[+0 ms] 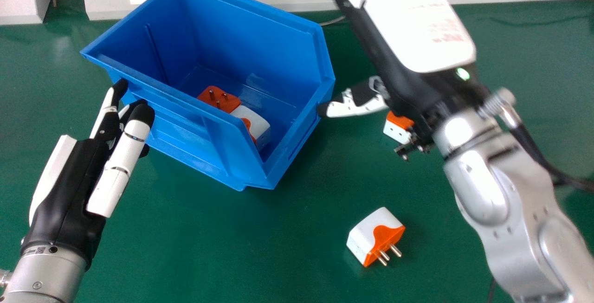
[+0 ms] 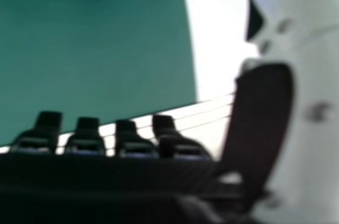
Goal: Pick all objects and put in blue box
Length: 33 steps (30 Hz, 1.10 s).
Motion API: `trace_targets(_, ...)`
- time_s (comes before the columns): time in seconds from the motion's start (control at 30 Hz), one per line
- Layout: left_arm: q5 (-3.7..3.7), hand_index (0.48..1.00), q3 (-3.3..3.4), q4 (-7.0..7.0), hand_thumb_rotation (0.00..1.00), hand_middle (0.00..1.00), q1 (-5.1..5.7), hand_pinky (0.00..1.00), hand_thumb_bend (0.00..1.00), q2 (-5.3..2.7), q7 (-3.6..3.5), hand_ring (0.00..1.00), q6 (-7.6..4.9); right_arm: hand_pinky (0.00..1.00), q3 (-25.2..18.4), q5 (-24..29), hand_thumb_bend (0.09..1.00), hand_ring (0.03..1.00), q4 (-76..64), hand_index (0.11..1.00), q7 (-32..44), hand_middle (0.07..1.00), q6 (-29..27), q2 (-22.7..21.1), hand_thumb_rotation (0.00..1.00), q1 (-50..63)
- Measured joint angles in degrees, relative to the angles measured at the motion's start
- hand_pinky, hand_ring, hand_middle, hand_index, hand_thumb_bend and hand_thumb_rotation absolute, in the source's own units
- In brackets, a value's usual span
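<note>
Head view: the blue box [image 1: 185,126] sits toward ten o'clock, its lowered front angled toward four, presumably so pieces can go in without clearing a high wall. Inside, gathered near that low front, lie an adapter with its orange face and pins up [image 1: 232,102] and a mostly white adapter [image 1: 254,118] just beside it. Two others wait on the green table [image 1: 195,228]: a pronged adapter [image 1: 366,231] toward five o'clock, its pins out toward five — body free to be gripped — and a half-hidden adapter [image 1: 394,129] toward three, partly behind the right wrist.

The left hand [image 1: 60,201], between eight and nine o'clock, has its fingers extended at the box's near side, perhaps ready to steady it; whether they touch, I cannot tell. The right hand [image 1: 413,24], between one and two, is spread, thumb apart, with nothing visible in its hold. It would need to come back toward five to collect the pronged one.

Right hand view: the right hand's fingers lie extended and the thumb stands well apart — a grasp wide enough for a chunky adapter. Part of the box shows beyond, over the green table.
</note>
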Motion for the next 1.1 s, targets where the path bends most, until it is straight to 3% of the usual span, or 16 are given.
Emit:
trace_targets(0.63,-0.42,1.000,0.52,-0.04,1.00,0.96,0.28,0.88,0.49,-0.01,-0.45,0.95,0.03,0.94,-6.32,1.44,0.689,1.000,-3.23,0.969,-8.54,1.000,-0.43,5.64,0.09,17.62)
trace_targets(1.1,-0.94,1.000,0.88,-0.07,1.00,0.96,0.17,0.88,0.49,-0.01,-0.54,0.95,0.17,0.91,-7.81,3.44,0.691,1.000,5.90,0.978,-8.48,1.000,3.91,8.34,0.11,17.82)
